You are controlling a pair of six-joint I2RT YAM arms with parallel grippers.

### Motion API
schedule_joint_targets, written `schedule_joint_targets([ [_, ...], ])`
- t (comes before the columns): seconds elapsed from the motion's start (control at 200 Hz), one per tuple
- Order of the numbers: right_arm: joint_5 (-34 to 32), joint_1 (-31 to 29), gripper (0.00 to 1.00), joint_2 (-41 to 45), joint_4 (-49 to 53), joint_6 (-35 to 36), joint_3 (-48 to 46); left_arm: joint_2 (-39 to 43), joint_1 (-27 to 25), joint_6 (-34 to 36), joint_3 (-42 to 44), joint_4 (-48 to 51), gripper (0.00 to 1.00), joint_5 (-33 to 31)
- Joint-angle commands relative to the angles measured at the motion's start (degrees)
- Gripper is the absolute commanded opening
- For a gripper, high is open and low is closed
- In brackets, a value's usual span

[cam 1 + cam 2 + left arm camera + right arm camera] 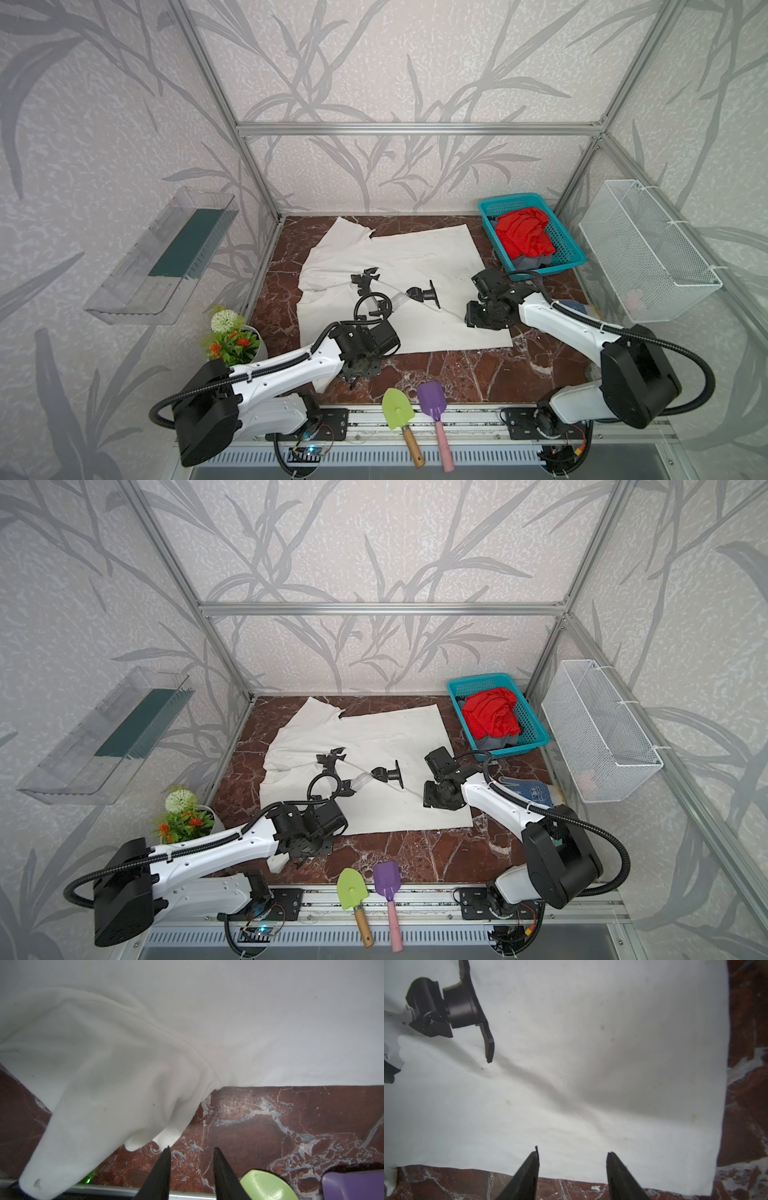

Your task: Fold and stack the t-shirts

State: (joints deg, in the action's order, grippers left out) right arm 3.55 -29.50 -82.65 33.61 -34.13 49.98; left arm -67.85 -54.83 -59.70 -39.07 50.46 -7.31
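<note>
Top view: white shirt [415, 257] lies spread on the table [449, 374], print up. Red shirt [523, 237] and grey shirt [530, 262] sit in the basket [515, 199]. Left gripper [355, 380] is at the near sleeve, right gripper [478, 322] by the hem corner.

Left wrist: left gripper [191, 1149] is parted and empty, just off the sleeve [104, 1105]. Slide over the sleeve edge before pinching.

Right wrist: right gripper [573, 1151] is parted and empty above the shirt's near edge. Pinch both layers and lift both sides evenly.

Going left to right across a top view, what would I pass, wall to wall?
Clear wall tray → potted flowers → cream-white t-shirt → teal basket → white mesh basket.
</note>
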Motion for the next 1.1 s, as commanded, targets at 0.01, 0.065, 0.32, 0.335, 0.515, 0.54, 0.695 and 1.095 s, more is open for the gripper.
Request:
schedule_joint_targets([
  [0.01,0.58,-0.5,0.54,-0.93,-0.05,0.38,1.25,-1.58,-0.37,-2.06,2.11,-1.64,0.35,-1.36],
  [0.065,0.62,-0.63,0.54,-0.94,0.32,0.46,1.61,-2.41,-0.35,-3.72,1.6,-0.43,0.35,-3.09],
  [0.32,0.38,-0.78,0.54,-0.83,0.87,0.82,2.45,-7.26,0.5,-2.27,2.09,-4.27,0.35,-2.9],
  [0.335,0.44,-0.8,0.54,-0.92,0.9,0.82,2.49,-7.49,0.59,-2.31,2.36,-4.78,0.35,-2.34],
  [0.515,0.32,-0.78,0.54,-1.01,0.94,1.17,3.07,-9.23,0.69,-2.65,4.63,-9.47,0.35,2.43],
  [0.54,0.23,-0.7,0.54,-1.09,0.94,1.25,3.16,-9.23,0.69,-2.78,4.98,-10.0,0.35,3.14],
  [0.695,-0.47,-0.75,0.54,-2.28,1.85,1.85,4.42,-8.41,0.68,-3.25,6.94,-12.16,0.34,7.25],
  [1.095,-0.8,-0.43,0.54,-3.9,1.34,2.83,5.42,4.9,1.05,4.81,1.2,-6.24,0.34,19.47],
])
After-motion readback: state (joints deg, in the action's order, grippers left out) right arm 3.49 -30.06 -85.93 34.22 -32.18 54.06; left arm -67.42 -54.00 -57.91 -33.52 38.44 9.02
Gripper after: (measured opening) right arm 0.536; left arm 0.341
